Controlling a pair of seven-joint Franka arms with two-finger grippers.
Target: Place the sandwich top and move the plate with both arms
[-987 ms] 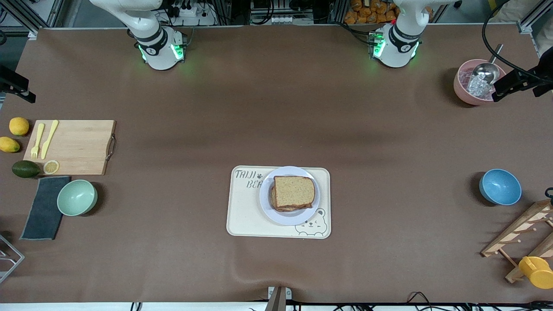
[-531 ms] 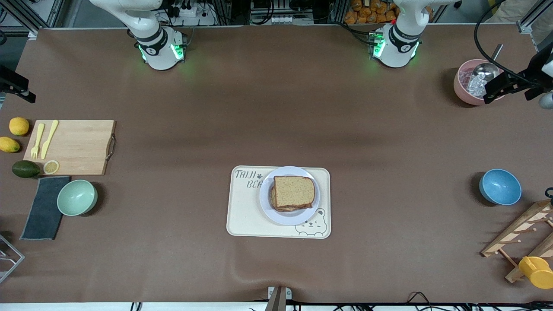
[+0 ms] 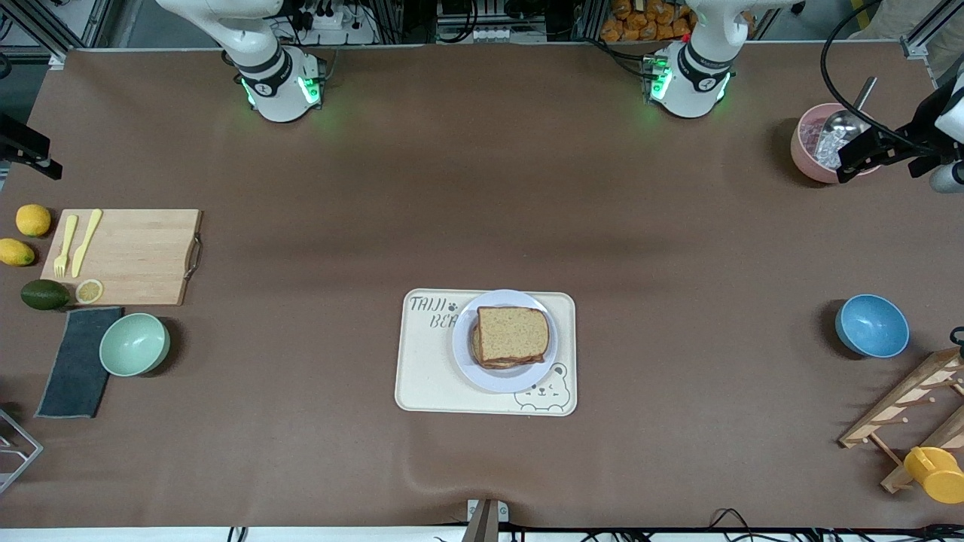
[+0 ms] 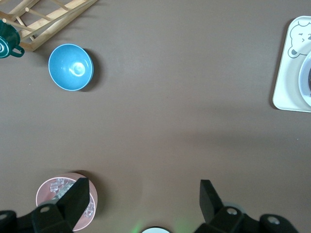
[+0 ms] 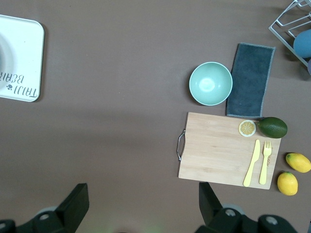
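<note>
Front view: sandwich top (image 3: pixel 513 333) lying flat on the stacked sandwich, on the plate (image 3: pixel 468 360), itself on the bear-print tray (image 3: pixel 425 373) at mid-table. Well off from the tray toward the left arm's end, a blue bowl (image 3: pixel 872 325), and farther from the camera than that a pink bowl (image 3: pixel 809 156) with ice and a metal scoop (image 3: pixel 848 122); left gripper (image 3: pixel 874 150) high over the pink bowl's edge at the frame's margin, fingers dark and indistinct there. Toward the right arm's end from the tray, a cutting board (image 3: pixel 135 256), green bowl (image 3: pixel 134 344) and grey cloth (image 3: pixel 75 361); only a dark sliver of the right arm's hand at the frame's edge. Left wrist view: left gripper (image 4: pixel 143 201) with both black fingers (image 4: pixel 75 199) spread wide, nothing between them, above bare mat with the pink bowl (image 4: pixel 48 187) just beside one finger; tray corner (image 4: pixel 289 73) and blue bowl (image 4: pixel 71 67) well apart from it. Right wrist view: right gripper (image 5: pixel 141 204) likewise spread wide and empty, over bare mat between the tray (image 5: pixel 22 58) and the cutting board (image 5: pixel 226 148); green bowl (image 5: pixel 210 83) and cloth (image 5: pixel 250 80) beside the board.
</note>
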